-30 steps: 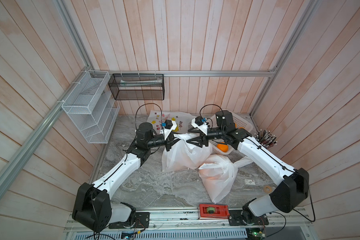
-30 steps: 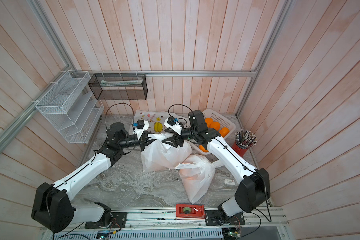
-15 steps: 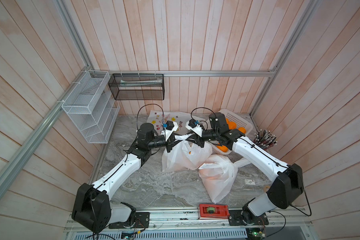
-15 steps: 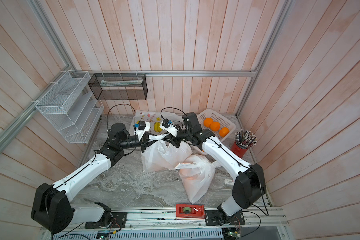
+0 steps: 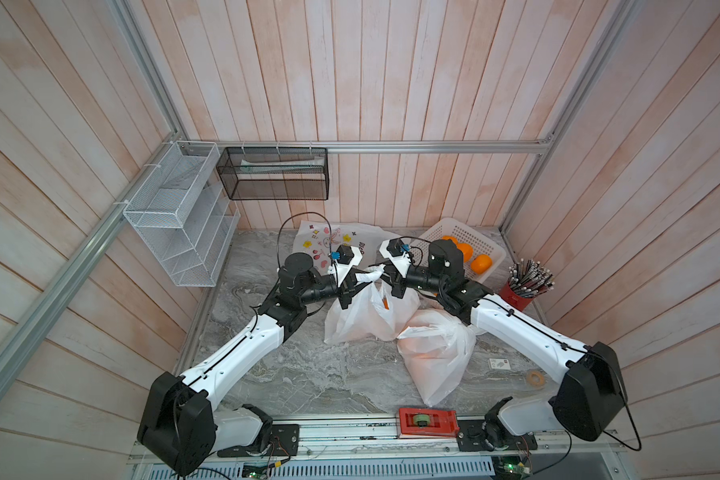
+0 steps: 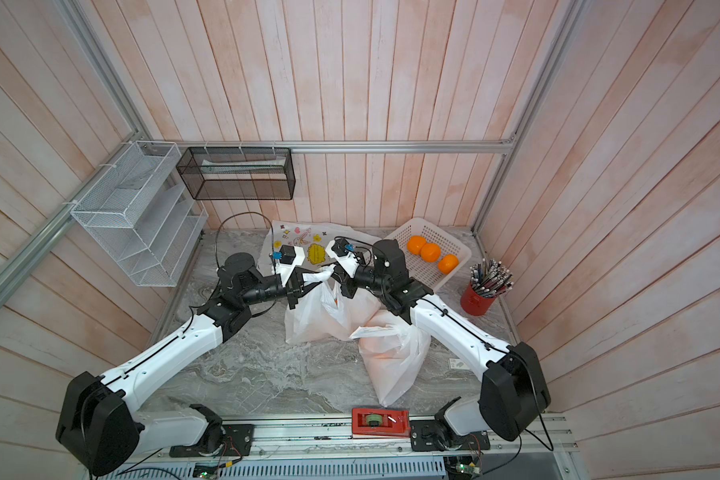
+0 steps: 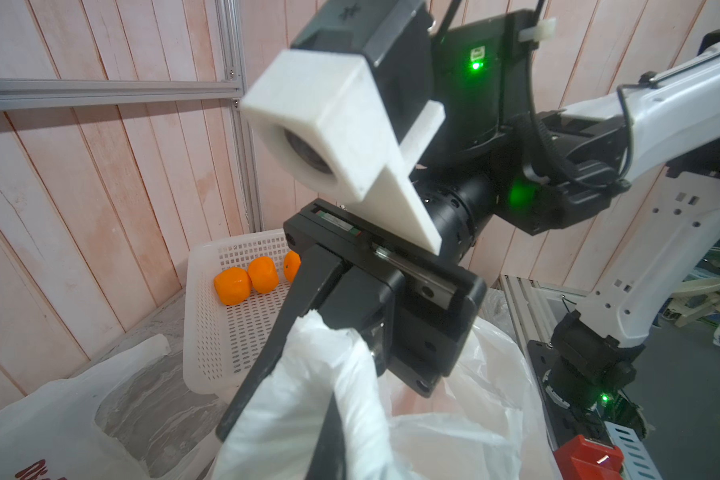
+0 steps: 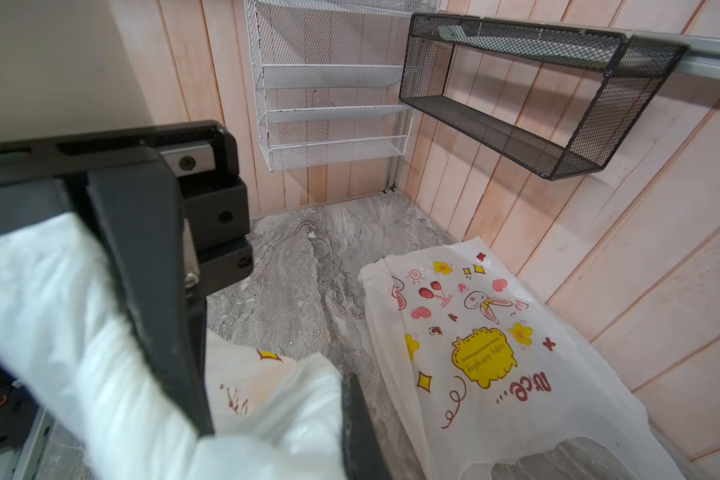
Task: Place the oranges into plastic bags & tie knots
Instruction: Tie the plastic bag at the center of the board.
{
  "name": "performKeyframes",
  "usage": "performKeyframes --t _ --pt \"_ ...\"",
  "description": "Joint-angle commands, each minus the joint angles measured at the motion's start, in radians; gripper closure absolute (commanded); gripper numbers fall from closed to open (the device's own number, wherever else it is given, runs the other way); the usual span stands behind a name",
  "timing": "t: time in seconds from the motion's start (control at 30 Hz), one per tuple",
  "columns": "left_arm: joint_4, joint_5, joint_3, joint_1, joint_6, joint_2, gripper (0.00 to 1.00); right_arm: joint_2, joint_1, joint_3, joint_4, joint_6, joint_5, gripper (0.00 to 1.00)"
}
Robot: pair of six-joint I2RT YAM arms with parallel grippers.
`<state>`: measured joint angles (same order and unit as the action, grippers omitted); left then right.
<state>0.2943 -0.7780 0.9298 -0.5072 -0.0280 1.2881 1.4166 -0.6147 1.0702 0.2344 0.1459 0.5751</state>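
Observation:
A white plastic bag (image 5: 366,318) (image 6: 323,320) stands mid-table with oranges (image 5: 386,303) showing through its mouth. Its twisted handle (image 5: 368,274) (image 7: 308,395) (image 8: 267,415) stretches between both grippers. My left gripper (image 5: 347,286) (image 6: 297,287) (image 7: 308,449) is shut on one end, my right gripper (image 5: 391,279) (image 6: 344,283) (image 8: 283,440) on the other. A second filled bag (image 5: 435,357) lies in front to the right, its neck under my right arm, so no knots show. A flat printed bag (image 5: 329,241) (image 8: 487,357) lies at the back.
A white perforated basket (image 5: 485,239) (image 6: 422,274) at the back right holds three oranges (image 6: 430,251) (image 7: 262,274). A red cup of pencils (image 6: 481,297) stands beside it. Wire shelves (image 5: 179,216) hang on the left wall. A red box (image 5: 427,422) sits on the front rail.
My right gripper has turned a little beside the left gripper and closed on the bag's handle. The left arm has held its place.

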Motion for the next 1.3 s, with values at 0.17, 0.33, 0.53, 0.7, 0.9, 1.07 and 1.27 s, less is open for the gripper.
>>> performKeyframes --t 0.17,0.33,0.53,0.7,0.9,1.07,1.27 --pt "0.067 0.057 -0.074 -0.019 0.081 -0.083 0.79 0.005 -0.02 -0.148 0.435 -0.245 -0.017 0.98" --pt "-0.023 0.08 -0.141 0.005 0.088 -0.216 0.56 -0.004 -0.02 -0.189 0.471 -0.253 -0.026 0.98" --pt "-0.09 0.199 -0.266 0.057 0.199 -0.436 0.3 -0.013 -0.02 -0.218 0.497 -0.251 -0.026 0.98" --pt "-0.144 0.245 -0.264 0.172 0.347 -0.446 0.27 -0.025 -0.023 -0.247 0.53 -0.262 -0.024 0.98" --pt "-0.048 0.12 -0.244 0.167 0.367 -0.298 0.39 -0.034 -0.027 -0.263 0.547 -0.27 -0.032 0.98" --pt "0.009 0.174 -0.262 0.04 0.342 -0.239 0.41 -0.041 -0.031 -0.274 0.565 -0.275 -0.044 0.98" --pt "0.09 0.255 -0.276 -0.064 0.374 -0.148 0.45 -0.041 -0.031 -0.288 0.604 -0.299 -0.025 0.98"
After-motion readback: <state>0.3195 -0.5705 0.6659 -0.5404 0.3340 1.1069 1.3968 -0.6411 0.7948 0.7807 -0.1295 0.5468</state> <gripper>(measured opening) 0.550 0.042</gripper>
